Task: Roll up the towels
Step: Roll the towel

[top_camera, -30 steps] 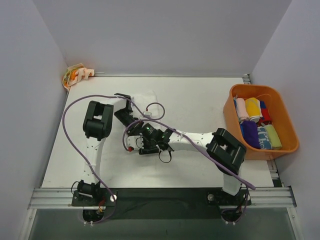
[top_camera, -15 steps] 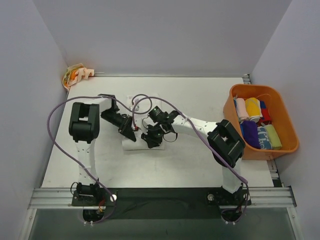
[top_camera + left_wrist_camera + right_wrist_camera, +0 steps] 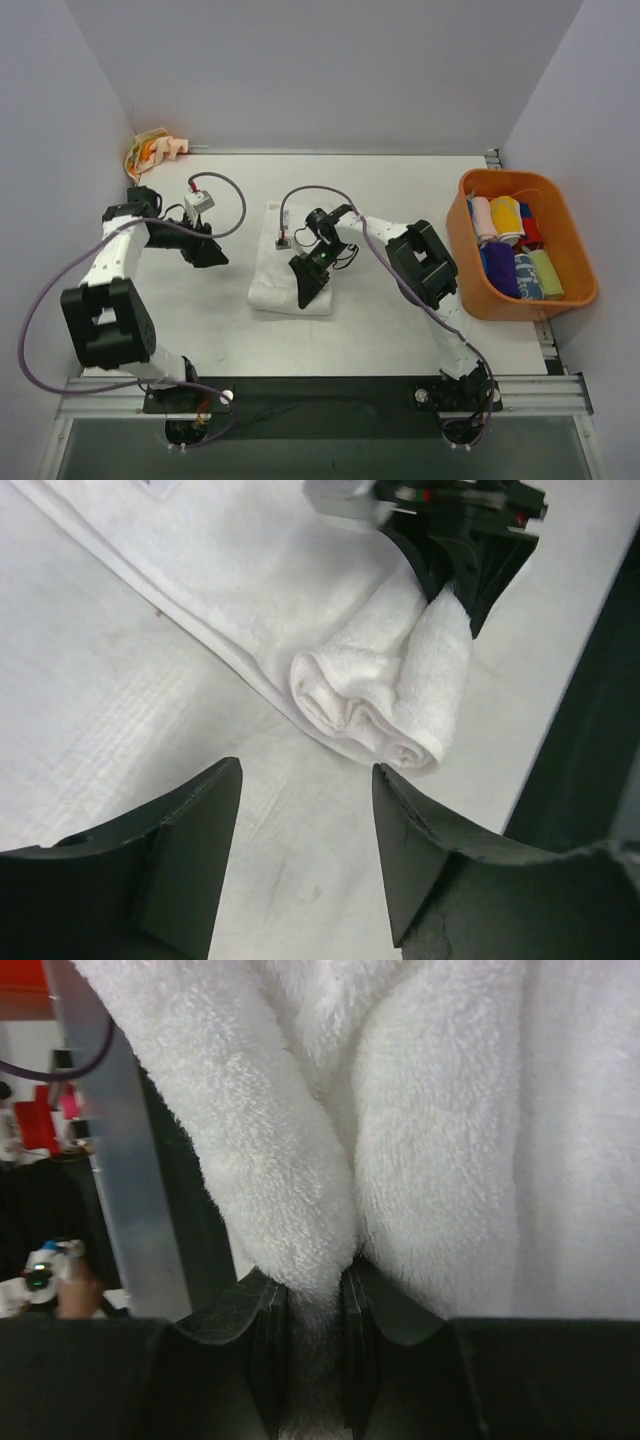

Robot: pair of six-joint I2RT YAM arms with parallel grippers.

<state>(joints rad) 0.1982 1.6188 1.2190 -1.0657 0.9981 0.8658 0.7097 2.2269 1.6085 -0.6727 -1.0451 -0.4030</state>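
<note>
The white towel (image 3: 270,285) lies mid-table with its near end partly rolled, and the right gripper (image 3: 304,292) is clenched on a fold of that roll. The left gripper (image 3: 212,252) hangs released just left of the towel, jaws apart and holding nothing. Small coloured rolled towels (image 3: 508,215) sit in the orange bin (image 3: 465,225) at the right edge.

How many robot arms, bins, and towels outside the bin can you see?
Robot arms: 2 (left arm, right arm)
Towels outside the bin: 2 (white towel, cream-and-orange towel)
Orange bin: 1
Total: 5
</note>
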